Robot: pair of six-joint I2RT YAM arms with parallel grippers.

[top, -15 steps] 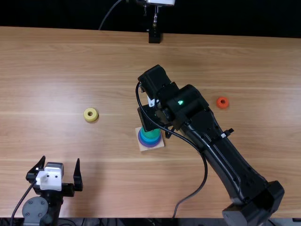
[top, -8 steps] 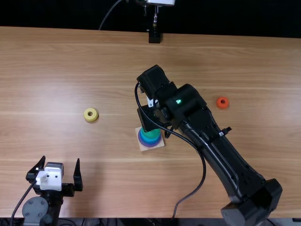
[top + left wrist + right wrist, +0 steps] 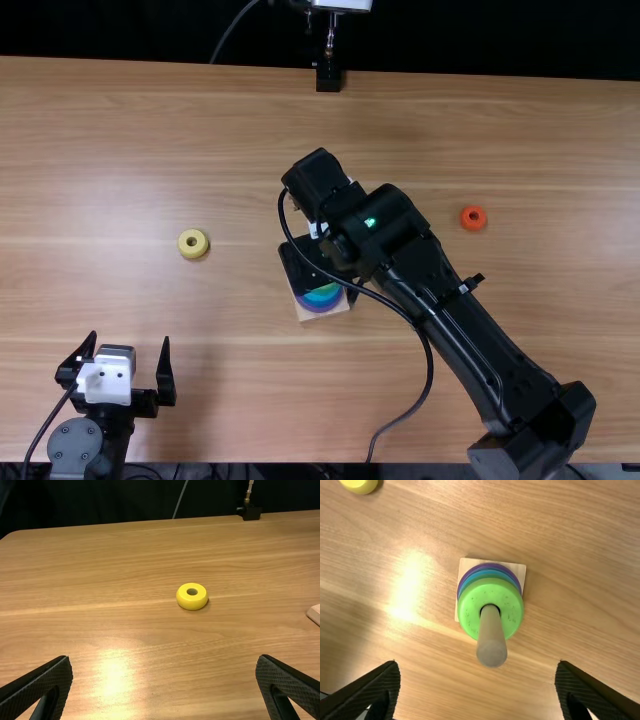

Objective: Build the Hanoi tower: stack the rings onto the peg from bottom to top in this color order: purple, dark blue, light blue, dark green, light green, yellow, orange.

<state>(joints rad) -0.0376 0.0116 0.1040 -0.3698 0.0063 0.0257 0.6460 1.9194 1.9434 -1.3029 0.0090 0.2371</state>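
The right gripper (image 3: pixel 324 282), empty and spread wide, hangs over the peg (image 3: pixel 491 642), whose stack is topped by the light green ring (image 3: pixel 469 611). Near left, the left gripper (image 3: pixel 130 340) gapes. The yellow ring (image 3: pixel 193 252) lies left, the orange ring (image 3: pixel 473 226) right.

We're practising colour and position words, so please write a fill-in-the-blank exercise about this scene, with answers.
The highest ring on the peg is ____ green. The lowest ring on it is ____. Off the peg lie the yellow ring and the ____ ring. The right gripper is ____, not shut.

Missing words: light; purple; orange; open.
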